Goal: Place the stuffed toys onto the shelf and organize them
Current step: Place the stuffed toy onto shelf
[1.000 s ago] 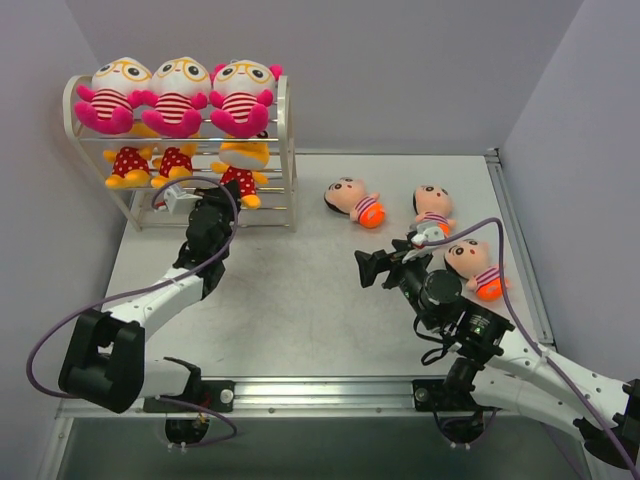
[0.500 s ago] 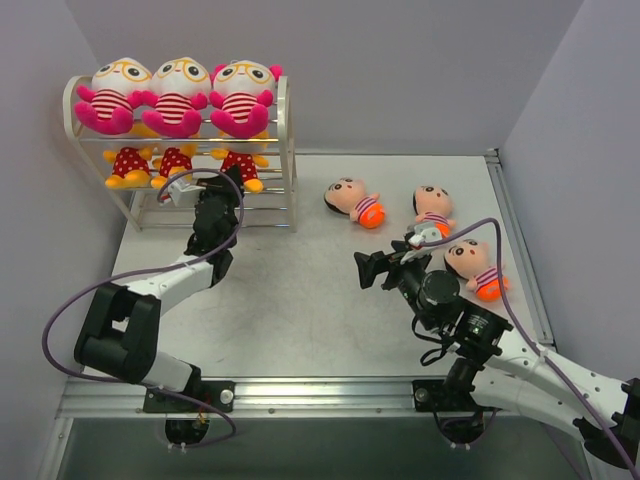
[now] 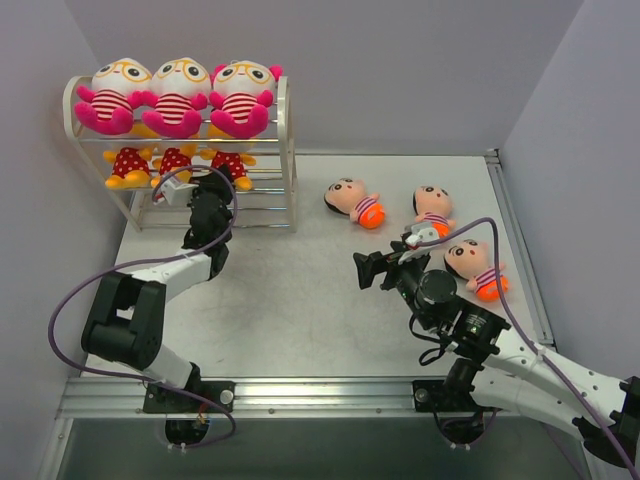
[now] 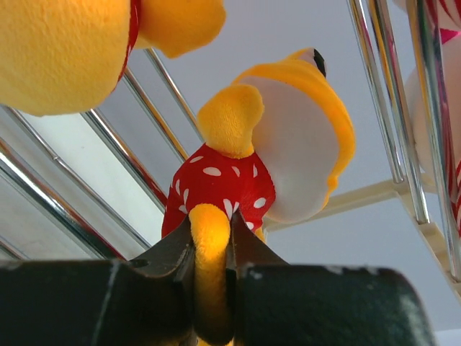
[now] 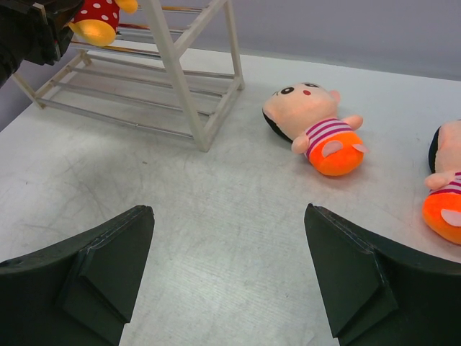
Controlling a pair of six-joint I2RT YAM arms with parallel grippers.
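The cream-white shelf (image 3: 289, 150) stands at the far left. Three pink toys with glasses (image 3: 178, 95) sit on its top tier. Three yellow toys in red dotted dresses are on the middle tier (image 3: 130, 162). My left gripper (image 3: 213, 183) is shut on the yellow leg of the rightmost one (image 3: 232, 162); in the left wrist view that toy (image 4: 238, 180) sits upright among the shelf rods (image 4: 382, 94), its leg between my jaws (image 4: 210, 227). Three peach-faced toys (image 3: 355, 200) (image 3: 433, 210) (image 3: 475, 266) lie on the table at the right. My right gripper (image 3: 365, 268) is open and empty above the table (image 5: 229, 213).
The shelf's bottom tier (image 5: 137, 94) holds nothing visible. Grey walls close in on the left, back and right. A metal rail (image 3: 320, 390) runs along the near edge of the table. The nearest peach-faced toy (image 5: 313, 130) lies ahead of my right gripper.
My left gripper has pushed farther into the shelf with the yellow toy, which moved from hanging low in front to the middle tier beside the other two. The right arm has barely moved.
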